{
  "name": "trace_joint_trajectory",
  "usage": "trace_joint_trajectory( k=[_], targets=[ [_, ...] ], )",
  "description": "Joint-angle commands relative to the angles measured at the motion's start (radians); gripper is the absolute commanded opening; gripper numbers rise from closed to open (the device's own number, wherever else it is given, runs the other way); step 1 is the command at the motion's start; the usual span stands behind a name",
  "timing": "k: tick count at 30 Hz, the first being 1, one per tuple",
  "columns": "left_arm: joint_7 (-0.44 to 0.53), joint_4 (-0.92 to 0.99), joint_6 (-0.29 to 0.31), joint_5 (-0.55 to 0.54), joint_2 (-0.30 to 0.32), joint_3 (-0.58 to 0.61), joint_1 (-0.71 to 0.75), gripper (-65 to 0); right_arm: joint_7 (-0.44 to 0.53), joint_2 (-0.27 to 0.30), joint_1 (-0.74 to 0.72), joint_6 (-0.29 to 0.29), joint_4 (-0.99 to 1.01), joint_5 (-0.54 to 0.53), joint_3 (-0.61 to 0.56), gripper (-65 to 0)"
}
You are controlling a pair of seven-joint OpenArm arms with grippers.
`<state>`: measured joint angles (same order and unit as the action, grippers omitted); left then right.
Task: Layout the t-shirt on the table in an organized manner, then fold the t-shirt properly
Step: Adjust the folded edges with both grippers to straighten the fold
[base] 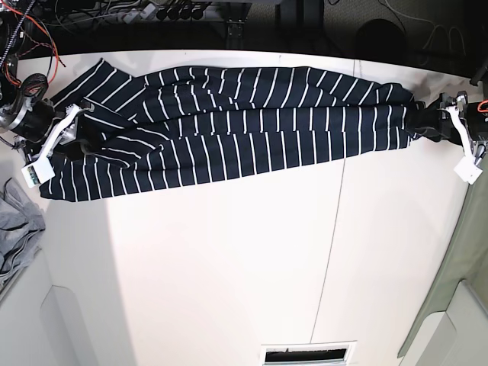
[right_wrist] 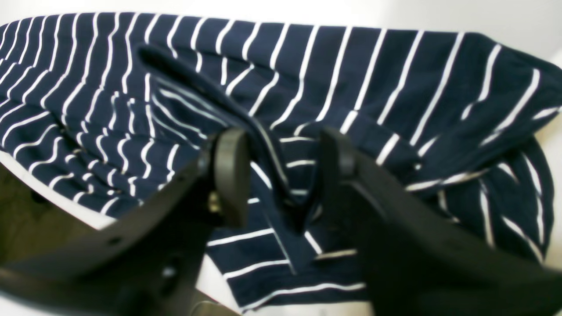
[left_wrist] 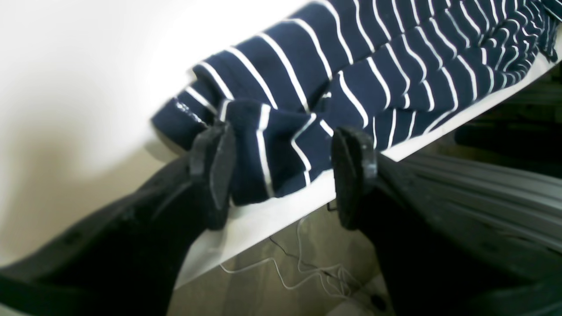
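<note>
Stretched along the table's far edge, the shirt lies between part-spread left gripper and part-spread right gripper, neither gripping.

A grey cloth lies bunched at the left edge of the scene, and a pale grey-green panel runs down the right edge. Along the far side, dark shelving holds tangled cables. Below, thin white wires trail over a dull beige floor, and the light is bright and even.
</note>
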<state>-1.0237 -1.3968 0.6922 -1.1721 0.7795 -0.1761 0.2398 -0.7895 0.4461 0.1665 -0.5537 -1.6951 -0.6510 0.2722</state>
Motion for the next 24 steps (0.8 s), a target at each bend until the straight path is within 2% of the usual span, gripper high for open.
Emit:
trace_joint_trajectory(
  k=[1,3,4,8,12,16,18,19,24],
  targets=[
    [0.016,-0.009,0.006,-0.013,0.009,-0.018,-0.007,-27.7,0.019,0.016,-0.011,0.0,-0.017,-0.025,0.01,-48.4],
    [0.022,-0.008,0.006,0.013,-0.024,-0.028,-0.007,-27.7,0.02,0.016,-0.011,0.0,-0.017,-0.037,0.01,-63.2],
    [0.033,-0.009,0.005,0.041,-0.04,-0.034,-0.006,-27.7,0.02,0.015,-0.01,0.0,-0.016,-0.038,0.01,-65.0],
    [0.079,-0.008,-0.055,0.147,-0.095,-0.048,-0.004,-27.7,0.043,0.015,-0.011,-0.001,0.024,-0.023,0.009,-65.0],
    [0.116,-0.008,-0.105,0.224,-0.131,-0.049,-0.004,-27.7,0.133,0.016,-0.014,-0.001,0.133,0.055,0.009,-65.0],
    [0.123,-0.008,-0.106,0.256,-0.151,-0.049,-0.004,-27.7,0.142,0.016,-0.044,-0.001,0.269,0.067,0.009,-65.0],
    [0.141,-0.008,-0.135,0.294,-0.166,-0.049,-0.004,-27.7,0.142,0.016,-0.061,-0.001,0.322,0.059,0.009,-65.0],
    [0.149,-0.008,-0.151,0.304,-0.173,-0.049,-0.004,-27.7,0.142,0.016,-0.069,-0.001,0.341,0.05,0.009,-65.0],
    [0.152,-0.008,-0.158,0.32,-0.179,-0.093,-0.004,-27.7,0.142,0.016,-0.08,-0.004,0.357,0.015,0.009,-65.0]
  ],
)
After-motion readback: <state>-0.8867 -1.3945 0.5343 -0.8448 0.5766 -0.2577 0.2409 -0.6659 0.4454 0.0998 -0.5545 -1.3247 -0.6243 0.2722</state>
